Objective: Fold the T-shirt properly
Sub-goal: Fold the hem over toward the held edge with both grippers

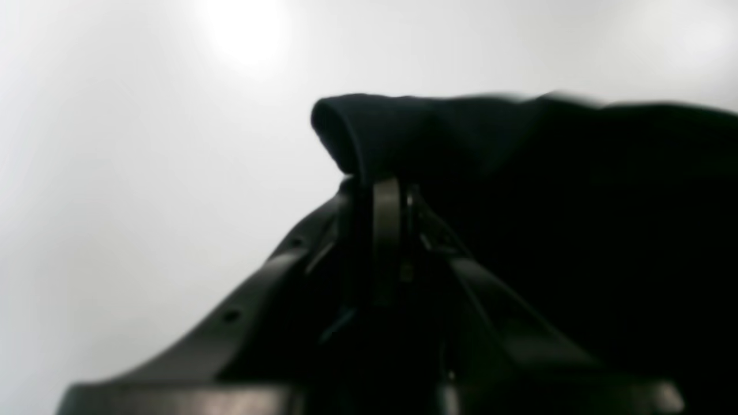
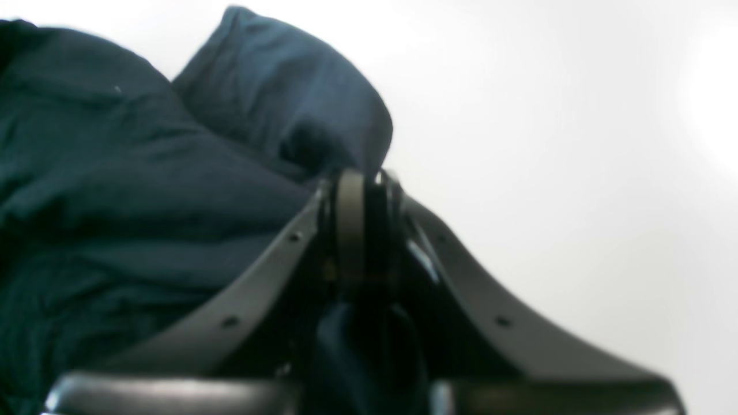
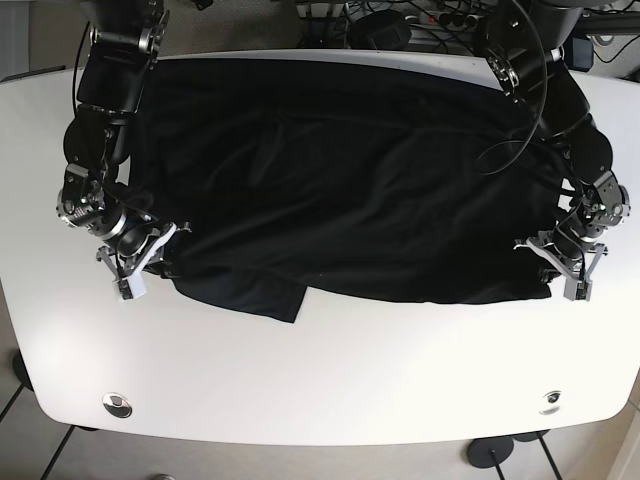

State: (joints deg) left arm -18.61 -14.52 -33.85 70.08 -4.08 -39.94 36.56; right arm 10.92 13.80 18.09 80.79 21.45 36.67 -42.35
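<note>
Overhead view: a dark T-shirt (image 3: 350, 180) lies spread over the far half of a white table (image 3: 330, 380), its width running left to right. The near hem is uneven, with a folded flap (image 3: 255, 295) hanging nearer than the rest at left of centre.

Right gripper (image 3: 140, 262), at the shirt's near-left corner: the jaws are closed on the cloth edge. In the right wrist view the right gripper (image 2: 363, 184) shows both fingers pressed together with a bunched roll of navy fabric (image 2: 277, 98) rising just beyond the tips; the T-shirt (image 2: 115, 202) fills the left of that view, bare table (image 2: 576, 173) the right.

Left gripper (image 3: 562, 262), at the shirt's near-right corner: likewise clamped on the cloth edge. In the left wrist view the left gripper (image 1: 383, 196) is closed, a dark fold of the T-shirt (image 1: 461, 138) draped over the tips and trailing off to the right; the image is blurred and detail in the fabric is lost. White table (image 1: 144, 173) lies to the left.

Surroundings: both arms reach down from the far edge, their upper links resting over the shirt's far corners. Black cables (image 3: 520, 130) from the arm on the right loop across the cloth. More cables and a power strip (image 3: 440, 18) sit beyond the far edge. Two round fittings (image 3: 117, 403) mark the table's near corners.
</note>
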